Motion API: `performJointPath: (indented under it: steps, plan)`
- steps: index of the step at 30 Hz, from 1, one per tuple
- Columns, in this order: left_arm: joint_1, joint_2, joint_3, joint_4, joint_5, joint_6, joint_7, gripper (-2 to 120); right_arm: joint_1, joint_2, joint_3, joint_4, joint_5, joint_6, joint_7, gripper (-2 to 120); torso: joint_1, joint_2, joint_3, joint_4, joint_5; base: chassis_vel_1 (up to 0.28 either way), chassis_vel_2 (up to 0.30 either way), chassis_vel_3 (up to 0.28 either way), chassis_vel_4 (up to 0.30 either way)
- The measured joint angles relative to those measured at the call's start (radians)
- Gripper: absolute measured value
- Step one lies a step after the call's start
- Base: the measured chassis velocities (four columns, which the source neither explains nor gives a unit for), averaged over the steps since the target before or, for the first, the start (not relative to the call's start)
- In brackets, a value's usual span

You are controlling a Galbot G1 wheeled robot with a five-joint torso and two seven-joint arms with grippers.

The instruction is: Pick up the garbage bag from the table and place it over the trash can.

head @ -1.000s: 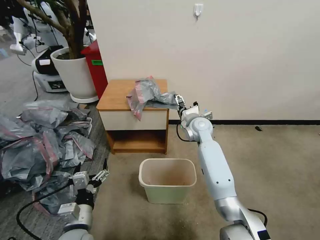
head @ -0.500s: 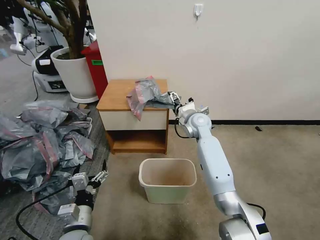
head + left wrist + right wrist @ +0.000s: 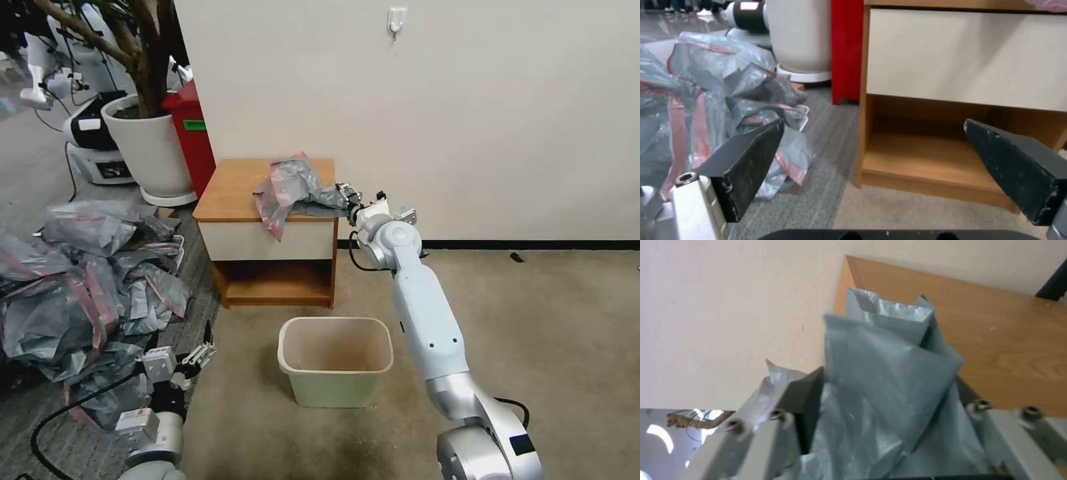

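Nearest us, our left claw (image 3: 189, 360) hung spread apart and idle, low beside the heap of bags (image 3: 80, 287). Beyond the trash can (image 3: 335, 359), our right claw (image 3: 348, 200) straddled the garbage bag (image 3: 293, 187) at the desk (image 3: 237, 190) top's right edge; whether it was clenched, we could not tell. We judged thin, slippery film might slide free, or snag on the desk corner.

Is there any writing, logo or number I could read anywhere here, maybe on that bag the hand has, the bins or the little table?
No text can be read.
Green label on the red bin: too small to read.
White patch on the dark machine beside the plant pot: blurred, unreadable.
Garbage bag, with the right hand at its edge: no print.
Trash can, table: no markings.
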Motion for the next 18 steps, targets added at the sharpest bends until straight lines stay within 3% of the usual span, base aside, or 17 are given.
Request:
performJointPath:
  steps: [15, 18]
  plan:
    - [0.005, 0.001, -0.002, 0.009, 0.022, -0.014, -0.028, 100, -0.008, 0.000, -0.004, 0.013, -0.024, -0.001, -0.011, 0, 0.000, 0.000, 0.000, 0.0000, 0.0000, 0.000, 0.000, 0.000, 0.000]
    - [0.007, 0.007, -0.004, 0.007, 0.022, -0.014, -0.028, 100, -0.013, 0.000, -0.008, 0.024, -0.025, -0.001, -0.011, 0, 0.000, 0.000, 0.000, 0.0000, 0.0000, 0.000, 0.000, 0.000, 0.000]
